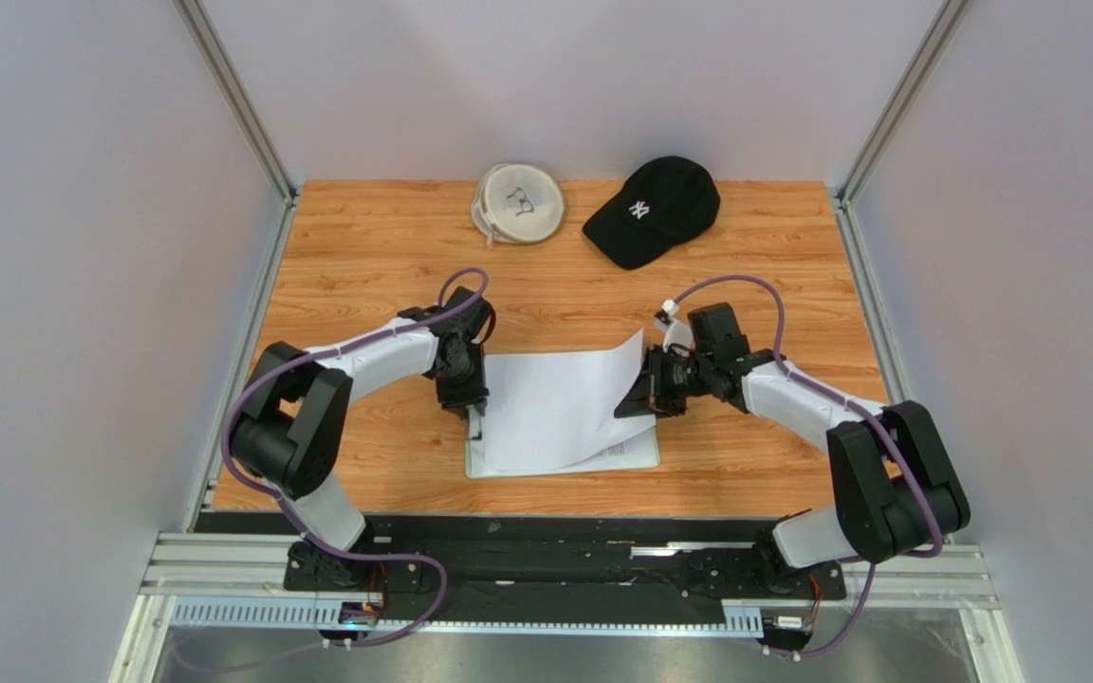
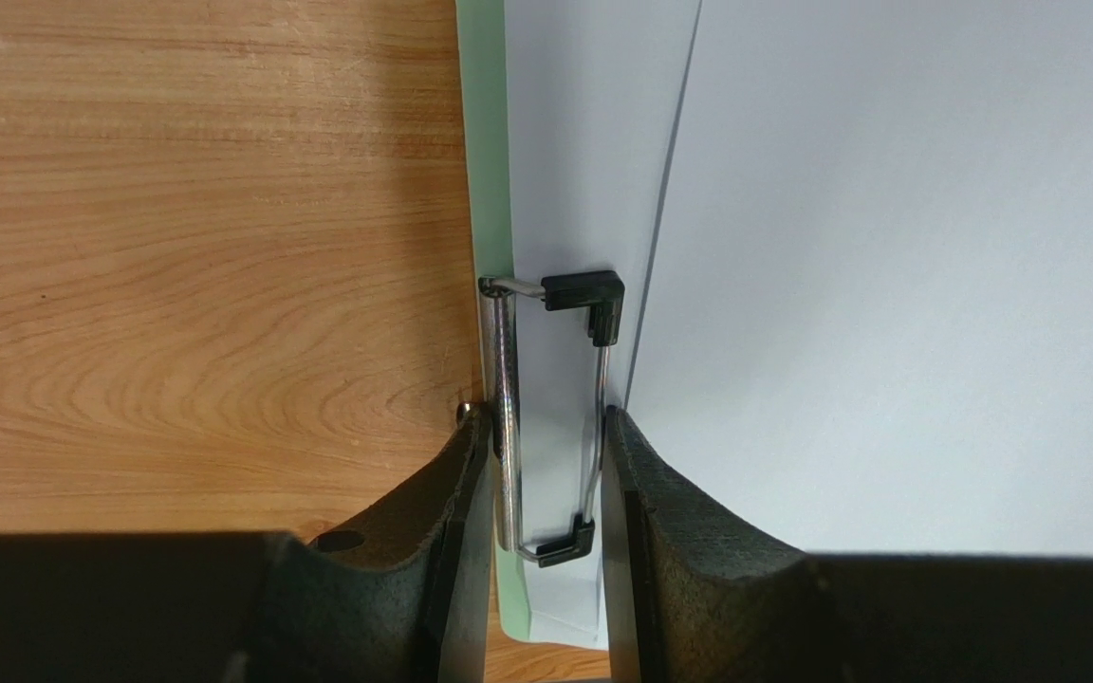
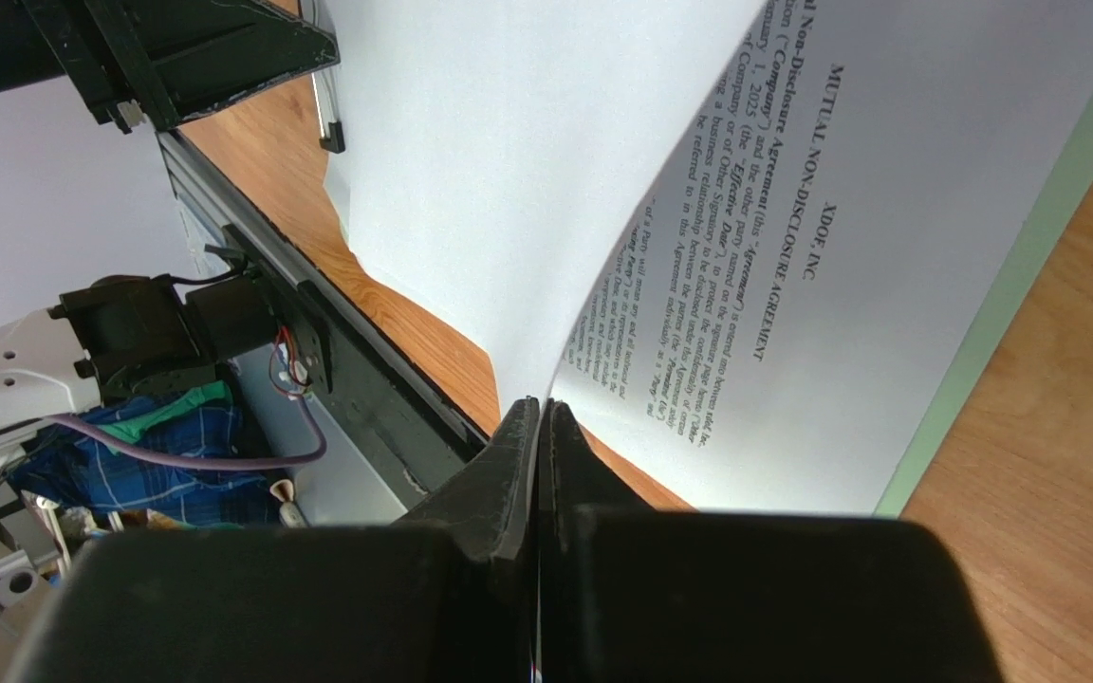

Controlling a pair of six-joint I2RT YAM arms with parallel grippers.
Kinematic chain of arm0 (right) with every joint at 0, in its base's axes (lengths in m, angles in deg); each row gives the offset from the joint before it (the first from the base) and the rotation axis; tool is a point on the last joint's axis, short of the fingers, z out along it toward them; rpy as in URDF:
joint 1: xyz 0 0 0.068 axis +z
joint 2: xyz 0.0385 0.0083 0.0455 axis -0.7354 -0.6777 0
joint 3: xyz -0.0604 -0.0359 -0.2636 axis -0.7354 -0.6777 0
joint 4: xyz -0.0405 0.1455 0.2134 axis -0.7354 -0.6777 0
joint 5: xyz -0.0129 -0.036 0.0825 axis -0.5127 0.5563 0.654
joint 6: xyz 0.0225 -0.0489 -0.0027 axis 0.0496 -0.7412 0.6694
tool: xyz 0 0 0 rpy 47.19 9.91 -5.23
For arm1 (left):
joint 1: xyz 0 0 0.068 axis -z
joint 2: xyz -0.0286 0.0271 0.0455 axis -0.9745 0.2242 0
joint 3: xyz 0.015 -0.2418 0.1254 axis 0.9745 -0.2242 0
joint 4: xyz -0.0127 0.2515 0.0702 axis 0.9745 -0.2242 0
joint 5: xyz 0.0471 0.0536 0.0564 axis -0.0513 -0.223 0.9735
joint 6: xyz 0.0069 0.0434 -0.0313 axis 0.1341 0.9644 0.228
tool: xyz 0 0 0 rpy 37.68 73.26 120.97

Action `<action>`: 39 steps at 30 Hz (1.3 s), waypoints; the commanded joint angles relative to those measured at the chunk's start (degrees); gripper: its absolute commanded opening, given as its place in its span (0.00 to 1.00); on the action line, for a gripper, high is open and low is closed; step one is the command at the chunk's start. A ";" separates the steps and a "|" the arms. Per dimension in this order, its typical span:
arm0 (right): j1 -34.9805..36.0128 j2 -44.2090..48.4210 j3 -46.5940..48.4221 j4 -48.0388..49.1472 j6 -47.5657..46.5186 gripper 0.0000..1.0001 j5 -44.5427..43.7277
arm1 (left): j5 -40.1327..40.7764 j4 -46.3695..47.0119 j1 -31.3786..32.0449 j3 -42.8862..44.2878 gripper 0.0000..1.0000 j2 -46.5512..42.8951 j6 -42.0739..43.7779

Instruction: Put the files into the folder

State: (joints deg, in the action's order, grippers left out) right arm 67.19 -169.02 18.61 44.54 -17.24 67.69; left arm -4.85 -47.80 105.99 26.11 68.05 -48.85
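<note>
Left jaws grip the folder's (image 2: pixel 483 143) clip (image 2: pixel 505 370), presumably levering it open, while right jaws pinch one lifted sheet (image 3: pixel 510 171) for feeding underneath.

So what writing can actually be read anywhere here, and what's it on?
"XDOF, INC": top of the printed sheet on the clipboard.
"MUTUAL NON-DISCLOSURE AGREEMENT": heading on the same sheet.
Paragraphs below it: too small to read.
"NY": white emblem on the black cap.
Mark on the white round thing: too blurred.
</note>
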 commanded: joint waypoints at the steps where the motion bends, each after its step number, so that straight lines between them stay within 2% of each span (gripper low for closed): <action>1: 0.01 1.58 -1.47 -0.09 0.33 0.00 -0.45 | -4.36 6.98 0.85 -4.56 0.00 -0.16 -4.38; 6: 0.01 -2.64 -0.86 0.44 -2.38 0.00 -2.13 | -8.40 14.01 0.76 -8.59 0.00 -1.47 -6.66; 9: 0.01 -3.44 0.38 -2.45 -4.67 0.00 -5.36 | -9.63 16.84 0.76 -10.71 0.00 -2.62 -6.84; 18: 0.01 -3.87 4.07 -9.32 -10.39 0.00 -15.31 | -7.00 16.50 0.76 -12.48 0.00 -4.20 -4.47; 27: 2.46 -3.52 5.47 -6.33 -12.07 0.01 -12.94 | -3.48 13.33 0.76 -11.16 0.00 -5.87 -2.89; 34: 5.28 -3.61 6.27 -2.82 -5.74 0.00 -10.65 | -4.62 14.38 0.85 -11.42 0.00 -5.70 -4.38; 39: 6.24 -1.77 7.67 -3.69 -6.08 0.00 -12.76 | -3.92 14.30 0.76 -11.95 0.00 -6.75 -4.65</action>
State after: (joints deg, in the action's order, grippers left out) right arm 72.75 -173.24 23.16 38.57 -24.30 55.80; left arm -12.00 -31.38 106.65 16.18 61.51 -53.74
